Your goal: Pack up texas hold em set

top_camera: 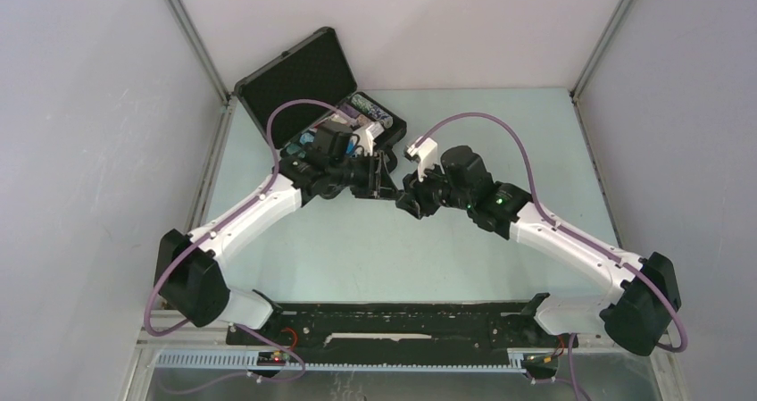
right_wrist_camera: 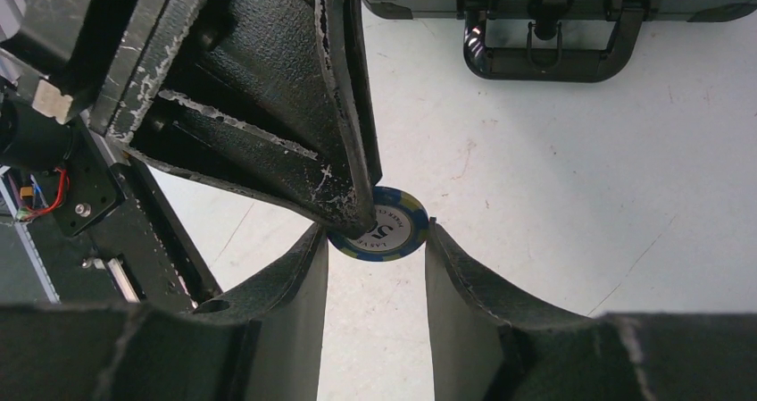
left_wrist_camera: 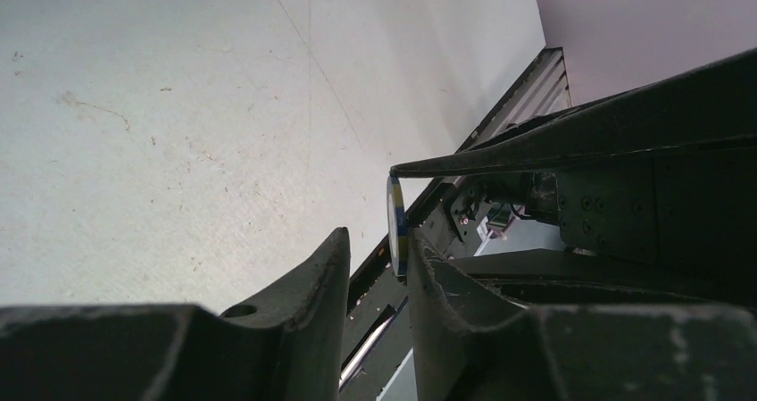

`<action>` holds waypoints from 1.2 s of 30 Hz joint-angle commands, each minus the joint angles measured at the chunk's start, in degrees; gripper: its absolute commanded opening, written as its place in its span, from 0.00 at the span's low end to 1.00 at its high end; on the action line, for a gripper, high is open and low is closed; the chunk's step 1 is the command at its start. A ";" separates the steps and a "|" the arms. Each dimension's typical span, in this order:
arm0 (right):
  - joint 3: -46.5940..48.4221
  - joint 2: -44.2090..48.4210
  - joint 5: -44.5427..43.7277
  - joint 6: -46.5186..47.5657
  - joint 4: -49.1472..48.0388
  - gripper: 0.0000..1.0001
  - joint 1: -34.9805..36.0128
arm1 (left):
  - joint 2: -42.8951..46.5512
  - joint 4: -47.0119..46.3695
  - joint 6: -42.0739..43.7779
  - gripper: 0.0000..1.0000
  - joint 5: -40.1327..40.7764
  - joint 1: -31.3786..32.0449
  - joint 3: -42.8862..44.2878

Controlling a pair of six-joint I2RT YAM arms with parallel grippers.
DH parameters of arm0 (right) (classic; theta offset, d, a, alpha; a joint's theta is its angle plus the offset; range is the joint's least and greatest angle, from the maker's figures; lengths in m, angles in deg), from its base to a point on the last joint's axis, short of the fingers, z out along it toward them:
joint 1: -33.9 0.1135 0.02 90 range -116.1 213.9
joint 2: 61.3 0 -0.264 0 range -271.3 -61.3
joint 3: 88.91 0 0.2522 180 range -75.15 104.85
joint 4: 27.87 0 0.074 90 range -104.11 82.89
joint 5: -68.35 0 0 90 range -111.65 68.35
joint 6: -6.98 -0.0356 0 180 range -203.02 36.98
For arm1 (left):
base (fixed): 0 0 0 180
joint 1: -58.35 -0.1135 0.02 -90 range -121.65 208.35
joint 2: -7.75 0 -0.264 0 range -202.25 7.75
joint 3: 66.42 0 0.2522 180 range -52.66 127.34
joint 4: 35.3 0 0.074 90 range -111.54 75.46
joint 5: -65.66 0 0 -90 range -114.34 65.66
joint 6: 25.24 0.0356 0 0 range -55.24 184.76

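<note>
Gripped edge to edge in the right gripper [right_wrist_camera: 375,229]: one round chip [right_wrist_camera: 379,224], dark blue rim, yellow ring, pale printed centre. Hung over the table [right_wrist_camera: 580,196], near the open black briefcase [top_camera: 295,84]. Flanked by the part-open left gripper [left_wrist_camera: 377,243], touching one face only.

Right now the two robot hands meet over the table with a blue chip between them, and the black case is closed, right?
No, the black case stands open, not closed; the top view shows it. The rest holds: the left gripper and right gripper meet over the table with the blue chip between them.
</note>
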 commanded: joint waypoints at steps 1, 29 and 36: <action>-0.01 1.25 -0.20 1.11 -2.19 0.41 0.27 | -0.15 0.13 1.77 0.31 -0.54 1.09 3.69; -14.14 -4.98 3.73 -7.29 -52.59 1.00 -12.28 | 9.47 -3.43 21.47 0.00 23.91 -4.53 -1.55; -18.35 -1.45 9.39 -8.28 -53.62 1.00 -16.85 | -2.51 1.87 28.64 0.00 28.88 -4.43 1.69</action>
